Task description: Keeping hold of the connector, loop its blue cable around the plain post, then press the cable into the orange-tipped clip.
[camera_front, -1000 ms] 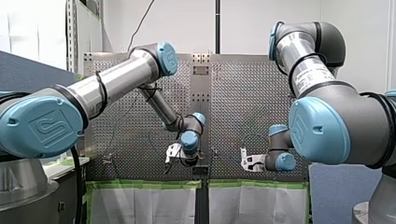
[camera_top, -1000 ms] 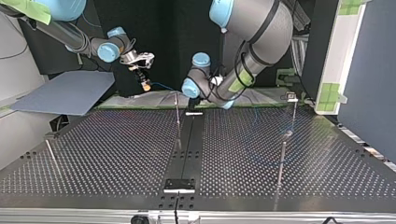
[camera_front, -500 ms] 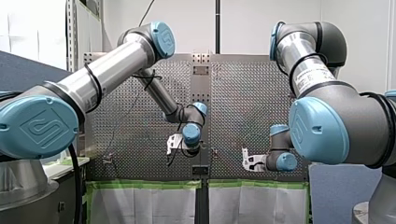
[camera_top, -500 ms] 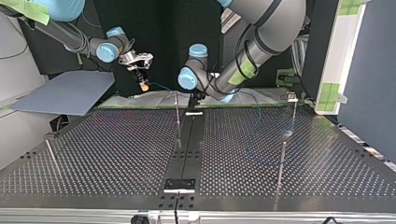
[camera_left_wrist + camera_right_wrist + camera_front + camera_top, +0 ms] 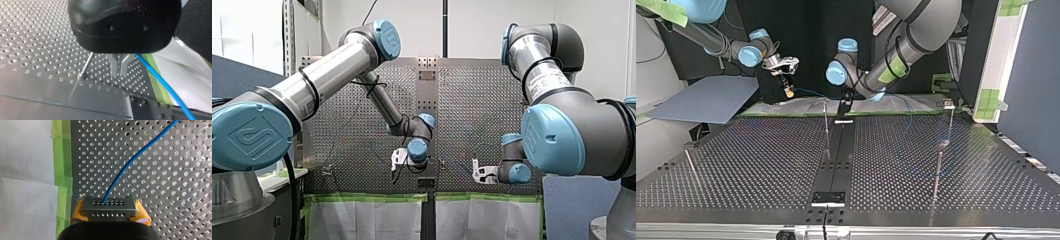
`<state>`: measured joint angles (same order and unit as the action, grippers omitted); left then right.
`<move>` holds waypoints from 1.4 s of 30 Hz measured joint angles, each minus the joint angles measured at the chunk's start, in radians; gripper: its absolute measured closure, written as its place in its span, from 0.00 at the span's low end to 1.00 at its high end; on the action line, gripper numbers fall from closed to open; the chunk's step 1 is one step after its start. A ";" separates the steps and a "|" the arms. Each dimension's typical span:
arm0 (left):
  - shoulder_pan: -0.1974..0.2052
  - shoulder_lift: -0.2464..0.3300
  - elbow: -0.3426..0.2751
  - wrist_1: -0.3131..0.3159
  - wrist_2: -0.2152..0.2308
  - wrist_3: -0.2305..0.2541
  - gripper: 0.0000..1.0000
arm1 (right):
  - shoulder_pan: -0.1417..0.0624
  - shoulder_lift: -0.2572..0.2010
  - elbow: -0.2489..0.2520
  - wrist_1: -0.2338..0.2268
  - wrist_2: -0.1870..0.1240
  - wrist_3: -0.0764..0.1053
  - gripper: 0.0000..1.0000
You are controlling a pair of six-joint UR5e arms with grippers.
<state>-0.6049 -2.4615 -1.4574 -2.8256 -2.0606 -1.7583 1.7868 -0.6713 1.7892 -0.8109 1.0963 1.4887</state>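
Right gripper clamped the metal connector well apart from the plain post, blue cable trailing out; left gripper fingers pressed together just beside that post, cable alongside.

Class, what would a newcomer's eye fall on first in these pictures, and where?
The bright blue cable stands out, running from a grey connector that my right gripper holds in yellow-padded jaws, above the perforated table. In the left wrist view it passes beside my left gripper, near a thin metal post.
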 joint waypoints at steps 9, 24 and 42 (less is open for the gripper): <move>-0.015 -0.001 -0.024 0.049 -0.020 -0.009 0.99 | -0.008 0.000 0.000 -0.001 0.007 0.012 1.00; -0.019 -0.026 -0.052 0.191 -0.022 -0.015 0.99 | -0.022 0.001 0.000 -0.012 0.017 0.033 1.00; -0.012 -0.084 -0.028 0.271 0.006 -0.014 0.99 | -0.023 0.017 -0.006 -0.056 0.036 0.066 1.00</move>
<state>-0.6172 -2.5457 -1.4854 -2.5543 -2.0551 -1.7723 1.7636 -0.6544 1.7835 -0.8671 1.1326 1.5549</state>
